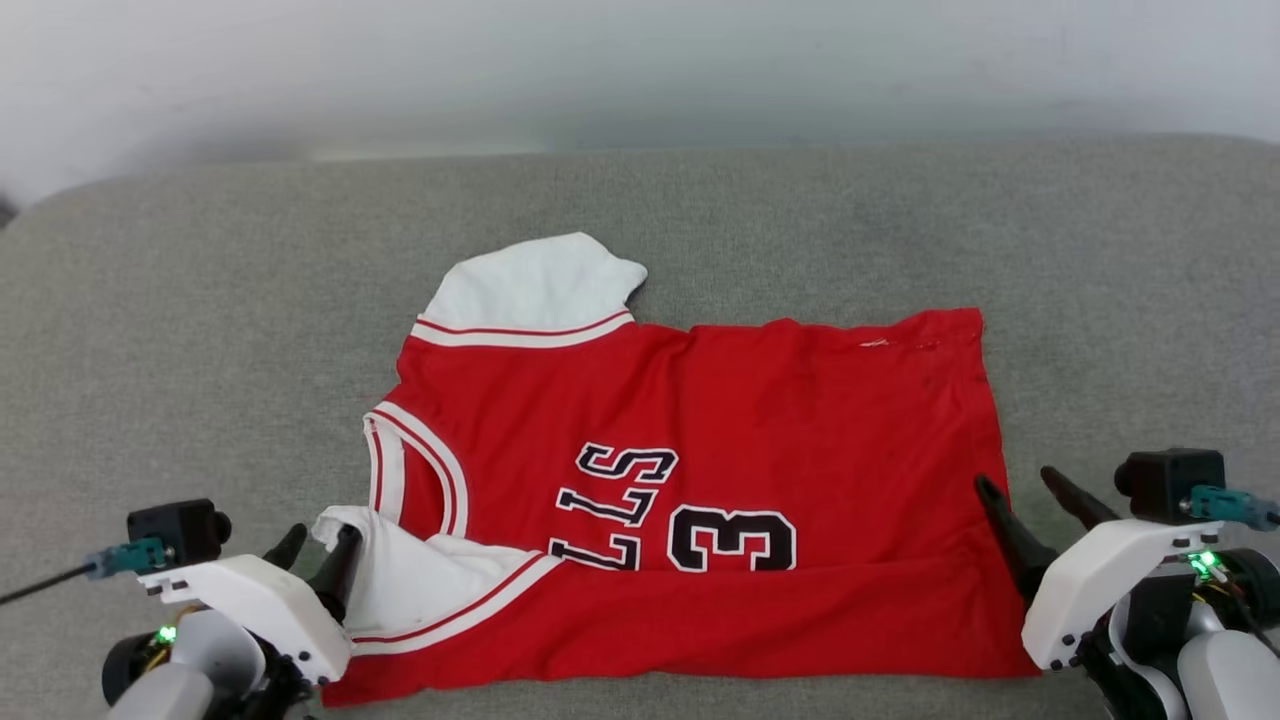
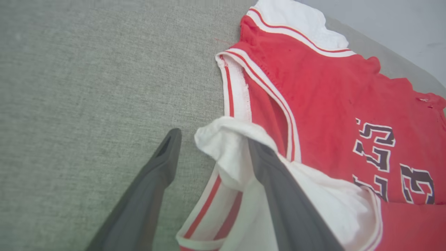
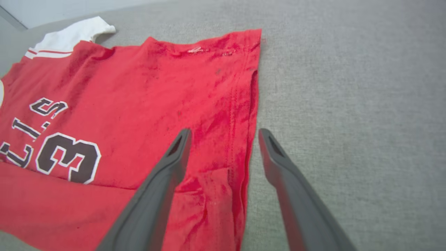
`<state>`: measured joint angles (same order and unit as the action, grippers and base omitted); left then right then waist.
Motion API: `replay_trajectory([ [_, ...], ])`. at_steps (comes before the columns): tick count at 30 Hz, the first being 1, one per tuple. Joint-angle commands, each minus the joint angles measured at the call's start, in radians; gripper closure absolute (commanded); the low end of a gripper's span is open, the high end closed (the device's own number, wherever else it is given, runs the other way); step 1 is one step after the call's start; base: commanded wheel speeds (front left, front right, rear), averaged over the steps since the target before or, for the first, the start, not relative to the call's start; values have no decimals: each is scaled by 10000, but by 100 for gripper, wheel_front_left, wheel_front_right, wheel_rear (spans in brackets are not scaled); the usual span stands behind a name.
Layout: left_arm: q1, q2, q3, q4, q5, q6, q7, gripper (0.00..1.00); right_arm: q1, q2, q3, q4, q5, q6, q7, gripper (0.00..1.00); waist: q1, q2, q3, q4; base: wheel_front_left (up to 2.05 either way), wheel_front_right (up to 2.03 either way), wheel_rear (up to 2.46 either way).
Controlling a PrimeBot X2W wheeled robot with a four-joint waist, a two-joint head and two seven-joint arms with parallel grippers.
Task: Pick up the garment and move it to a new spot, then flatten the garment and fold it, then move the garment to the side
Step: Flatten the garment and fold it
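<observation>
The garment (image 1: pixel 750 420), a red jersey T-shirt, lies on the grey cloth surface with its collar to the left and its hem to the right. Its near edge is folded up over the lower part of the black letters and the "3" (image 1: pixel 730 540). One white sleeve (image 1: pixel 535 285) points away from me; the other (image 1: pixel 400 570) is bunched at the near left. My left gripper (image 1: pixel 318 545) is open, and the bunched sleeve's tip (image 2: pixel 223 139) sits between its fingers. My right gripper (image 3: pixel 224 132) is open astride the hem (image 3: pixel 249 115), one finger over red cloth, one over bare surface.
The grey cloth surface (image 1: pixel 200 350) stretches wide on both sides of the shirt and beyond it. Its far edge meets a pale wall (image 1: pixel 640 60). A dark cable (image 1: pixel 40 585) runs off to the left from my left wrist camera.
</observation>
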<state>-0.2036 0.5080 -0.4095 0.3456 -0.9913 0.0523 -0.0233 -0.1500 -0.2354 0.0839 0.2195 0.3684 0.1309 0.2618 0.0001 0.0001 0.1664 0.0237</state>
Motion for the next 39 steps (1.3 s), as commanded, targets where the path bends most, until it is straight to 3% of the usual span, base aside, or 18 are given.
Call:
replay_trajectory([
  [1, -176, 208, -13, 7, -69, -33, 333, 0, 121, 184, -115, -198, -157, -4, -242, 0, -1, -1, -293, -50, 0, 0, 0],
  [7, -71, 1082, -77, -309, -408, 281, 2001, 0, 428, 741, -512, -933, -451, -5, -613, 0, -1, -1, -771, -312, 0, 0, 0],
  [16, 768, 2540, -170, -1927, -1518, 1060, 5122, 0, 955, 1248, -503, -2518, -698, -5, -694, 0, -1, -1, -607, -735, 0, 0, 0],
  [20, 1304, 2833, -144, -2571, -2196, 1494, 6097, 0, 1101, 1387, -555, -2922, -588, -5, -747, 0, -1, -1, -326, -884, 0, 0, 0],
  [25, 1643, 2835, -96, -2722, -2499, 1743, 6373, 0, 1097, 1494, -578, -3070, -461, -5, -639, 0, -1, -1, 0, -998, 0, 0, 0],
  [30, 1751, 2547, -291, -2465, -2639, 1640, 6480, 0, 993, 1601, -615, -3102, -236, -5, -569, 0, -1, -1, 244, -1116, 0, 0, 0],
  [32, 1735, 2390, -375, -2404, -2697, 1503, 6481, 84, 981, 1615, -670, -3081, -243, -4, -556, 0, -1, -1, 268, -1129, 0, 0, 0],
  [33, 1714, 2341, -388, -2370, -2716, 1453, 6455, 100, 989, 1624, -732, -3061, -211, -5, -539, 0, -1, -1, 263, -1126, 0, 0, 0],
  [39, 1585, 2450, -44, -2459, -2392, 1245, 5702, 100, 1187, 1638, -1192, -2952, -168, -5, -341, 0, -1, -1, -46, -1006, 0, 0, 0],
])
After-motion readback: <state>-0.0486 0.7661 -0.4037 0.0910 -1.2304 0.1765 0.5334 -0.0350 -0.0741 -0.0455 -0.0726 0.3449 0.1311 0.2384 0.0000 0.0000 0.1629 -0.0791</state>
